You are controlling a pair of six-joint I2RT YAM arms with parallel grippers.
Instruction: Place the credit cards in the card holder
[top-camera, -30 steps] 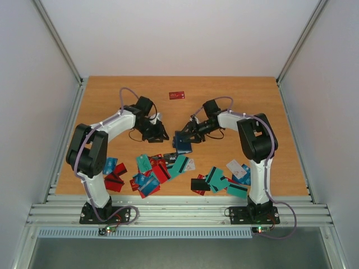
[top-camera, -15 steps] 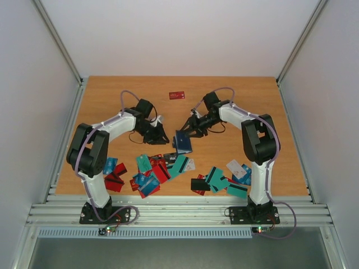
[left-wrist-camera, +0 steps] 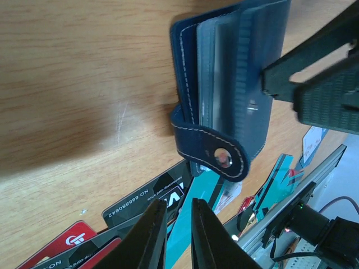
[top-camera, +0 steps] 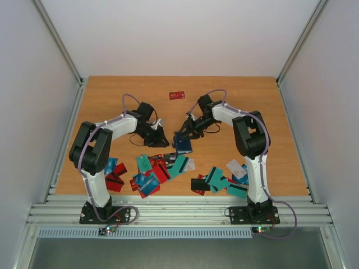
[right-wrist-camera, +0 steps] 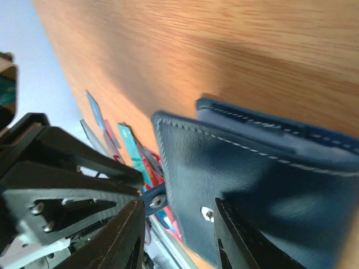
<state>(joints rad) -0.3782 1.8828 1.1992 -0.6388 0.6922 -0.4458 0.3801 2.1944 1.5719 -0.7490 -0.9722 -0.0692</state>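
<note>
Position: card holder (top-camera: 182, 142) lies on the table (top-camera: 112, 95) about mid-way across, between the two grippers and just beyond the scattered credit cards (top-camera: 154, 171). Looks: dark navy case with pale stitching round the edges and a strap tab (left-wrist-camera: 216, 151) with a metal snap. It is spread partly open, so the grey-blue see-through pockets show. Strap end overlaps a black card (left-wrist-camera: 147, 200) and a teal card (left-wrist-camera: 205, 185). Left gripper (left-wrist-camera: 178, 204) is just beside the holder on its left, fingers narrowly parted, nothing between them. Right gripper (right-wrist-camera: 179, 204) is at the other cover: fingers straddle its edge, can't tell if they actually pinch it. Second bunch (top-camera: 224, 179) of cards lies further right, and one red card (top-camera: 177, 94) lies alone, well apart at the far side.
</note>
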